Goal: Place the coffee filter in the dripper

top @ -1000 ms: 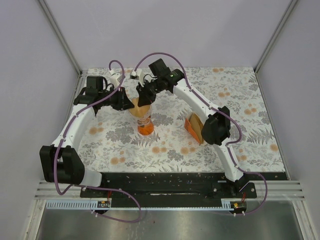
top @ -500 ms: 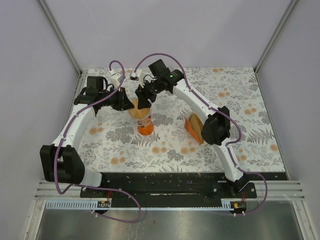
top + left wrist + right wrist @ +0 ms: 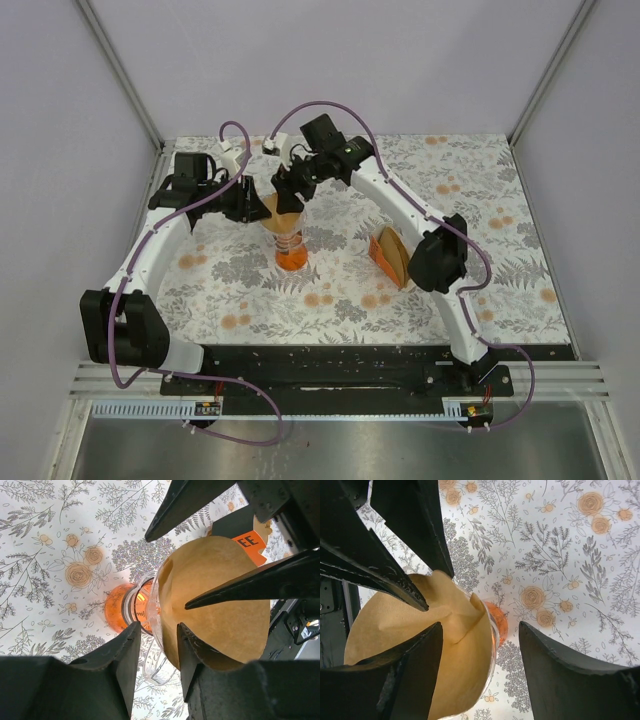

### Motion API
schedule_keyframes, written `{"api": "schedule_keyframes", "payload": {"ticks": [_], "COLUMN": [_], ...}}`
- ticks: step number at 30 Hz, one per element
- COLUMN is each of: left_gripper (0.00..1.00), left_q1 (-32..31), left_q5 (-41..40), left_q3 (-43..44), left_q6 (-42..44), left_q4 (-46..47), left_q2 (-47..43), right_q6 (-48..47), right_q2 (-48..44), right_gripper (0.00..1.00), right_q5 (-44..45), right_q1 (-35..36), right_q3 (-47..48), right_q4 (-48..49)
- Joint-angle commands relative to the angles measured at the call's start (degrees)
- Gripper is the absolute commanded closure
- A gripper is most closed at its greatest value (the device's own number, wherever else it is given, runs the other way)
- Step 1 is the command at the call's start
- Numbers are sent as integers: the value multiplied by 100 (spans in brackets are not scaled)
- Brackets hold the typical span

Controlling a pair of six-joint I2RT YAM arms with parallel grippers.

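The thin light-brown paper coffee filter [image 3: 215,600] sits in the funnel of the clear, orange-based dripper [image 3: 290,243]. The left gripper [image 3: 156,652] is opening around filter and glass rim. The right gripper [image 3: 480,645], spread, straddles the funnel, one finger inside shaping the paper.

Lab test cell, not a home: plain grey enclosure walls [image 3: 60,150], aluminium frame posts [image 3: 118,72], floral tablecloth [image 3: 490,250], arms bolted to black baseplate [image 3: 330,368], loose purple cabling [image 3: 235,428].
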Motion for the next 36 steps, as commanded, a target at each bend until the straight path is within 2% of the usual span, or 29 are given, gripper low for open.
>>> {"api": "schedule_keyframes", "payload": {"ticks": [1, 6, 9, 11, 16, 36], "left_gripper": [58, 44, 29, 2, 1, 1], "left_q1": [27, 36, 53, 54, 89, 370], "left_q5": [72, 98, 107, 116, 151, 503], "left_q3": [156, 174, 183, 200, 227, 358], "left_q6": [85, 77, 77, 85, 77, 59], "left_q4": [68, 68, 67, 68, 68, 59], "left_q2": [-61, -88, -123, -149, -202, -475], "right_q6": [94, 121, 130, 147, 191, 437], "right_q2": [-606, -677, -712, -782, -940, -1204], "right_gripper": [30, 29, 29, 29, 29, 29], "right_q5": [156, 156, 164, 173, 208, 252], "right_q1": [5, 5, -4, 5, -13, -39], "right_q3": [-234, -472, -568, -691, -981, -982], "right_q4": [376, 482, 499, 596, 807, 1089]}}
